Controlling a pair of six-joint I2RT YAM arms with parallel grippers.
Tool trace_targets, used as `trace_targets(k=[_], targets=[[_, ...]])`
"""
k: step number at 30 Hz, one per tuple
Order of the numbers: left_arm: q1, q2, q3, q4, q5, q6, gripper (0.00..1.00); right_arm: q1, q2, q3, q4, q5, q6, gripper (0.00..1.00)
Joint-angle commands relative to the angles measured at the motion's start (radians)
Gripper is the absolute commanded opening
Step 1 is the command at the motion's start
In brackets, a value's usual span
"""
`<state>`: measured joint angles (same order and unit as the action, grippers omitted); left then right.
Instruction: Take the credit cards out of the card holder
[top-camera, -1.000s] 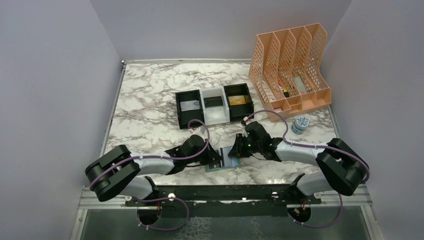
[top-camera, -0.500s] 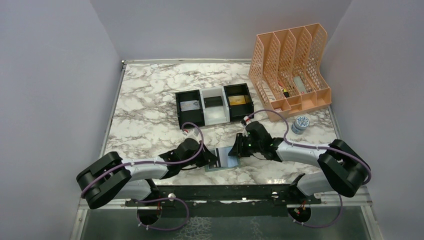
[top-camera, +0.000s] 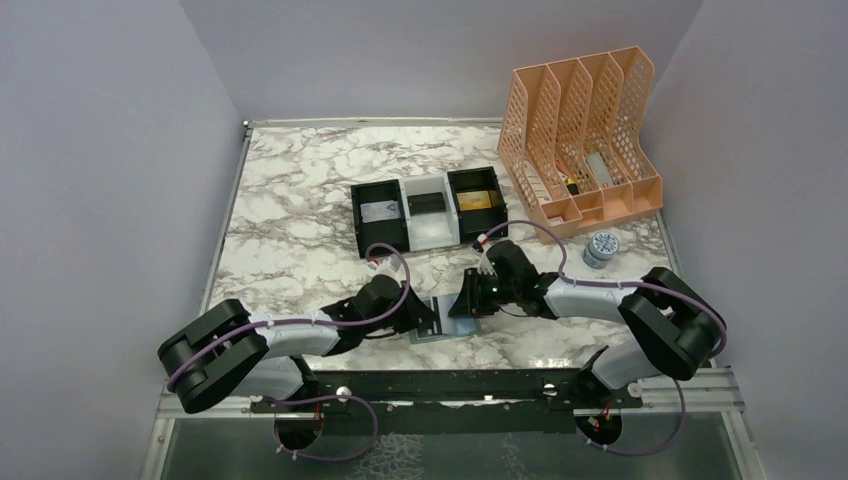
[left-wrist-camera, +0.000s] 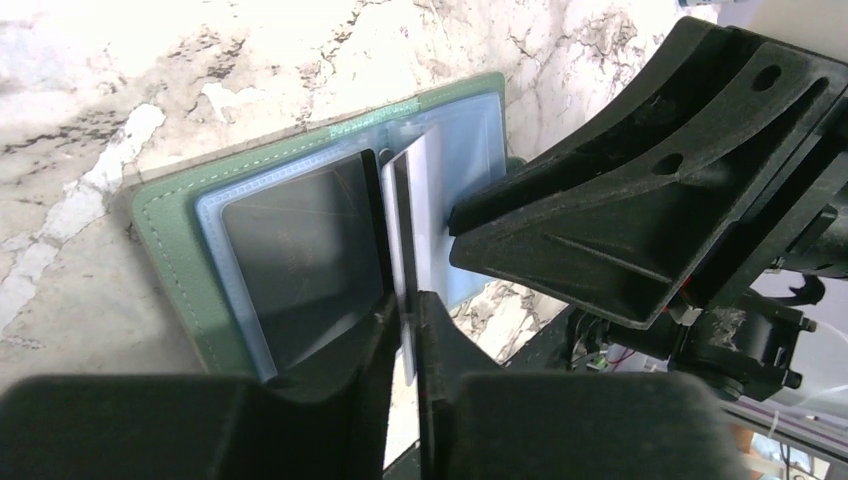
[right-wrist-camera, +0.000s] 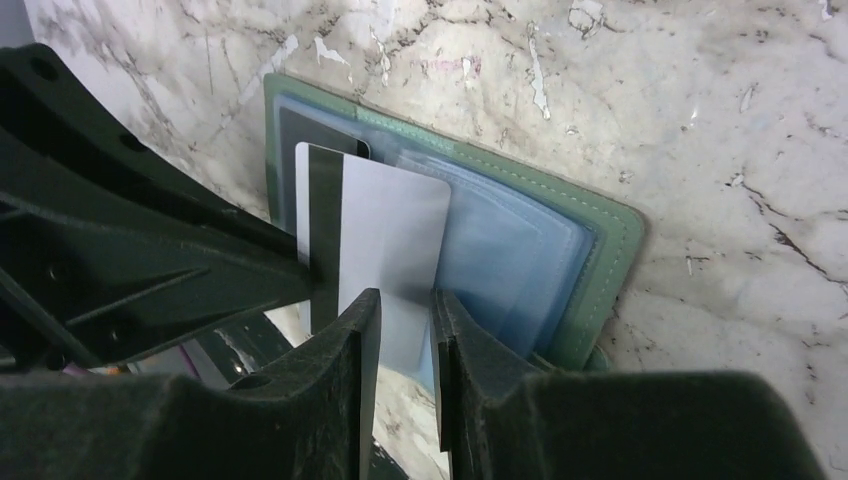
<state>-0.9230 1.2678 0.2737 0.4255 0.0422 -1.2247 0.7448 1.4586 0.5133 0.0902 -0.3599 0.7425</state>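
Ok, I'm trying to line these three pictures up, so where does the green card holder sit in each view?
Top external: the card holder is low centre, lying open and partly hidden.
Left wrist: centre-left, pockets facing up.
Right wrist: centre to centre-right.
Shared landmark: the white striped card standing out of it, edge-on in the left wrist view and face-on in the right wrist view; too small to tell from above.

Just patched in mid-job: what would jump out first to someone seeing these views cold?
Both grippers crowd one open green wallet, front and centre. A pale card with a dark stripe stands on edge, between the left gripper's slightly open fingers, with the right gripper close beside it. Farther back, a peach file rack fills the right corner.
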Motion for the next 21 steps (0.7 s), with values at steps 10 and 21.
trace_targets(k=[10,21], targets=[[0.003,0.106,0.088,0.057,0.056,0.05,0.21,0.001,0.031,-0.066,0.037,0.051,0.07,0.26],[0.004,-0.059,0.013,-0.011,-0.038,0.04,0.0,0.001,-0.107,-0.037,0.003,0.09,0.023,0.33]])
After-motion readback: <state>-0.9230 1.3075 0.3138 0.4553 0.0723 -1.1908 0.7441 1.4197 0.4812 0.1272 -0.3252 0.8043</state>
